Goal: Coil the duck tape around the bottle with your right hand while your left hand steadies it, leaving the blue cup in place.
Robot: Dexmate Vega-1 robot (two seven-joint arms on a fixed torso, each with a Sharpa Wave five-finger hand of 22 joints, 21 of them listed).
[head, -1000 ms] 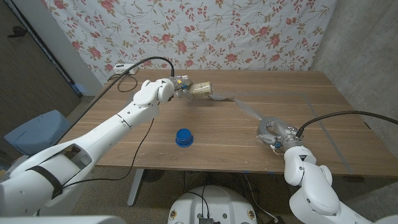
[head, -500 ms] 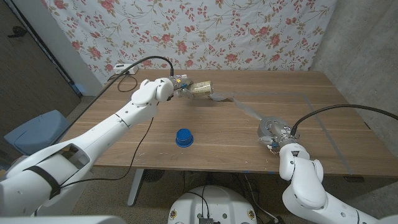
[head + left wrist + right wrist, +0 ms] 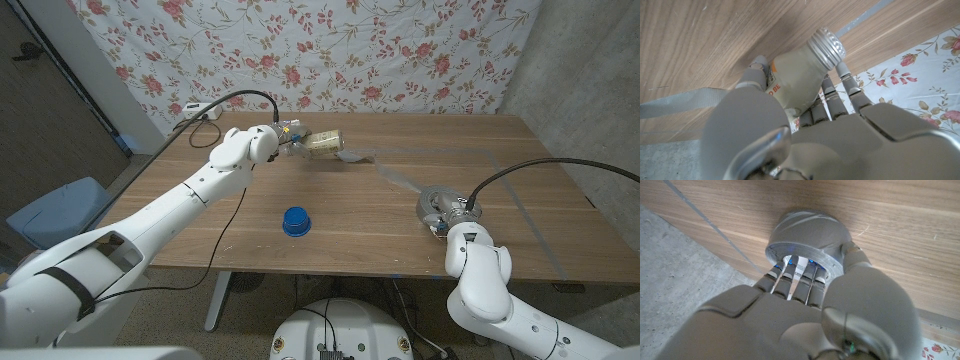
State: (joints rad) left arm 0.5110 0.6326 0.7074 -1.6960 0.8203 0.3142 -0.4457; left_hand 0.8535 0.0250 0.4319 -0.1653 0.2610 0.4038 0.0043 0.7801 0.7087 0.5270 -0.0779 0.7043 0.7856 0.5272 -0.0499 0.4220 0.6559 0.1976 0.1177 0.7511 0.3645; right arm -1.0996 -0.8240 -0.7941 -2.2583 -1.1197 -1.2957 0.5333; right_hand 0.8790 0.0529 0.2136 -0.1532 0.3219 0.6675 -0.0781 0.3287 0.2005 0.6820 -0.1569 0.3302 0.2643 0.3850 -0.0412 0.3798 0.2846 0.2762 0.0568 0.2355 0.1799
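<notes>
At upper centre of the head view, the left hand [image 3: 262,143] clasps the pale plastic bottle with a silver screw cap [image 3: 322,142]. At lower right, the right hand [image 3: 452,216] grips the grey duct-tape roll [image 3: 436,204]. Its strip [image 3: 395,175] may twist or slacken and stick to the wooden table [image 3: 380,230], with the small blue cup [image 3: 295,221] well apart.

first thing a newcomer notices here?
Probably the grey strip of tape stretched across the wooden table, running from the bottle gripped on its side by the left hand at the far edge to the tape roll held by the right hand at the near right. Next, the small blue cup, alone near the front edge.
</notes>
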